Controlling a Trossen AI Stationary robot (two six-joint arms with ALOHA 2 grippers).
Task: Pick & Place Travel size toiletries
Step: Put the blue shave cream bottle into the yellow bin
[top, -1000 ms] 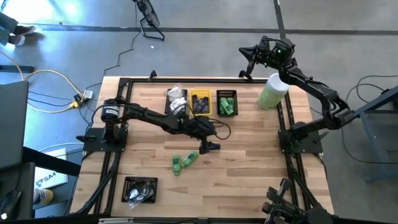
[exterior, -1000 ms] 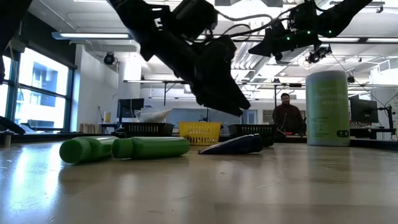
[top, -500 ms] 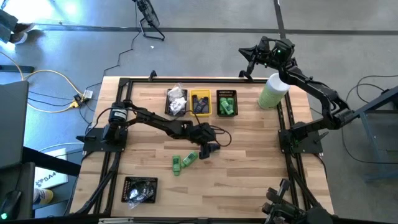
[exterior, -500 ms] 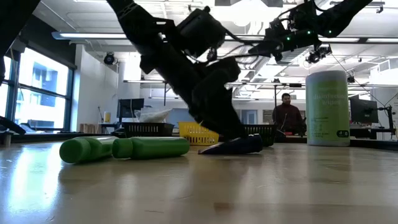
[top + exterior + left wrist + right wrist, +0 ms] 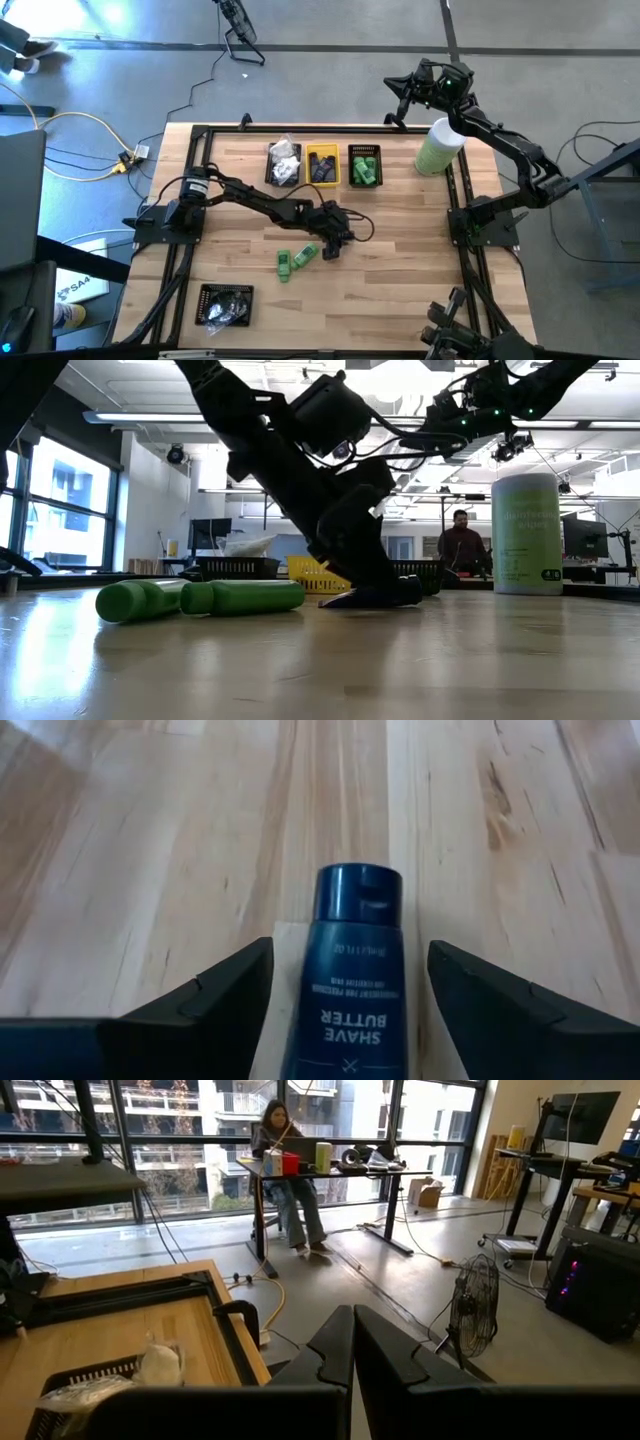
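Note:
A dark blue tube labelled shave butter lies flat on the wooden table, also visible in the low view. My left gripper is open and lowered over it, one finger on each side of the tube with a gap on both sides; in the high view it is at mid-table. Two bright green bottles lie side by side on the table just left of it. My right gripper is shut and held high beyond the table's far right corner.
Three small bins stand in a row at the far edge: a black bin with white packets, a yellow bin and a black bin with green bottles. Another black bin sits near-left. A big pale-green cylinder stands far right. People show in the room beyond.
My left gripper has come down from above the blue tube until its fingers stand at table height on either side of it, the arm stretching a little toward the near right. The tube and the green bottles have stayed where they were.

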